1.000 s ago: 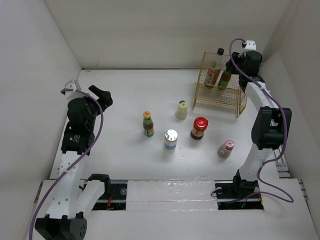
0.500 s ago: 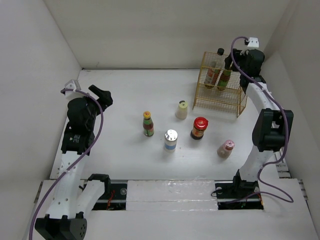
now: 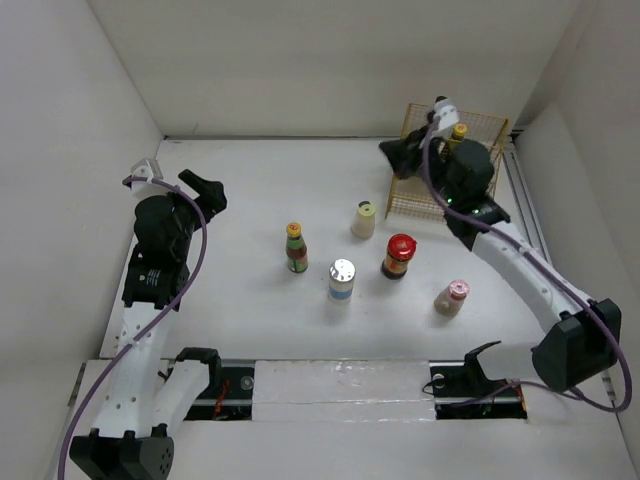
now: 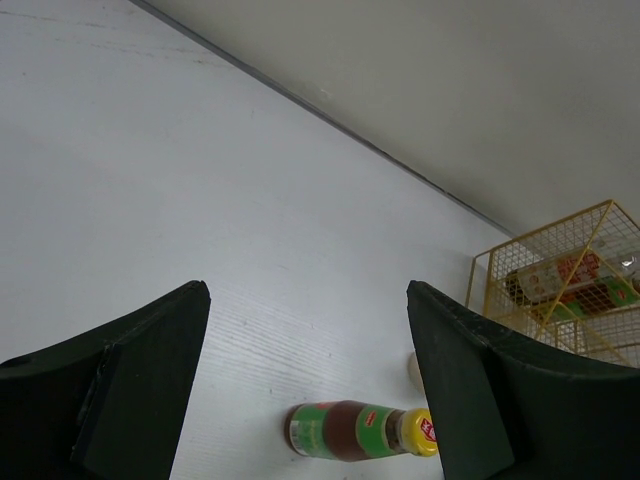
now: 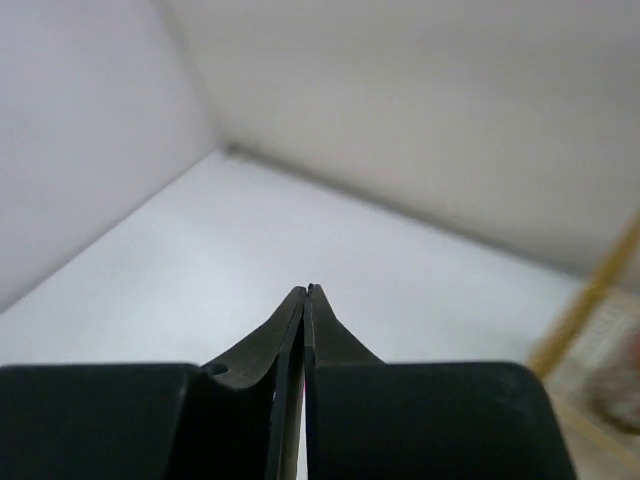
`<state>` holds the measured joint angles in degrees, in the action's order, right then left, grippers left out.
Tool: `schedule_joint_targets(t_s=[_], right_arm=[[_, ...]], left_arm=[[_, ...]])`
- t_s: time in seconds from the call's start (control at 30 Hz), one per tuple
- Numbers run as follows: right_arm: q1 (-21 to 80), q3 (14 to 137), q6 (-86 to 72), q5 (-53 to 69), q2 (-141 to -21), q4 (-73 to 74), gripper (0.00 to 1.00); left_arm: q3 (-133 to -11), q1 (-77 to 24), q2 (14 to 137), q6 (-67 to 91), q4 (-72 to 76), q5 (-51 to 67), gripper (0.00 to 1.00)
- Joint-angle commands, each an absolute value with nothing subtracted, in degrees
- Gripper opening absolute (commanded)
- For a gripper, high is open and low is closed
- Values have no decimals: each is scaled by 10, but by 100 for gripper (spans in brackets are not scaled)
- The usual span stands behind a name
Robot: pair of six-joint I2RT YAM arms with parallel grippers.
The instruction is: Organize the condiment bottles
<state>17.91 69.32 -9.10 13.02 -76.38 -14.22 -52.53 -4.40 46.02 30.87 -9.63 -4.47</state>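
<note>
Five condiment bottles stand on the table: a dark yellow-capped one (image 3: 296, 248), a cream one (image 3: 363, 220), a silver-capped white one (image 3: 342, 280), a red-lidded jar (image 3: 399, 256) and a pink-capped one (image 3: 452, 297). A second yellow-capped bottle (image 3: 458, 132) shows in the yellow wire rack (image 3: 487, 124); the black-capped one is hidden behind the right arm. My right gripper (image 3: 393, 155) is shut and empty, in the air at the rack's left front. My left gripper (image 3: 205, 188) is open and empty, far left of the bottles. The left wrist view shows the yellow-capped bottle (image 4: 360, 430) between its open fingers.
White walls close the table at the back and both sides. The rack (image 4: 560, 285) stands in the back right corner with bottles in it. The right arm's forearm stretches over the table's right part, above the pink-capped bottle's side.
My right arm has swung away from over the rack's right side to its left front, gripper shut and empty. The left arm and the table bottles have not moved.
</note>
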Motion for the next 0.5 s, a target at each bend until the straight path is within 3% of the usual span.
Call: schedule_joint_targets(t_s=[0.0,0.07,0.1,0.17,0.2,0.23,0.33,0.47], right_arm=[[257,627,-101,134,-759,-149,6],[311,612,-84,152,-748,-129,14],[329,597,-67,152,-734,-114,29],[360,592,-48,163,-726,-101,49],[389,592,-41,163,-726,-94,65],[402,592,-26,168,-726,-88,71],[438,612,-6,167,-775,-79,82],[451,651,4,183,-852,-79,85]], left_arm=[[-534,-42,454,301,-76,-29,76],[-534,-42,459,301,-83,-24,76],[-534,-42,459,301,-83,-24,76],[-534,-42,459,301,-83,-18,76],[-534,-42,459,301,-83,-18,76],[-534,-42,459,301,-83,-12,76],[-534,-42,459,301,-83,-12,76],[-534,-42,453,295,-83,-12,76]])
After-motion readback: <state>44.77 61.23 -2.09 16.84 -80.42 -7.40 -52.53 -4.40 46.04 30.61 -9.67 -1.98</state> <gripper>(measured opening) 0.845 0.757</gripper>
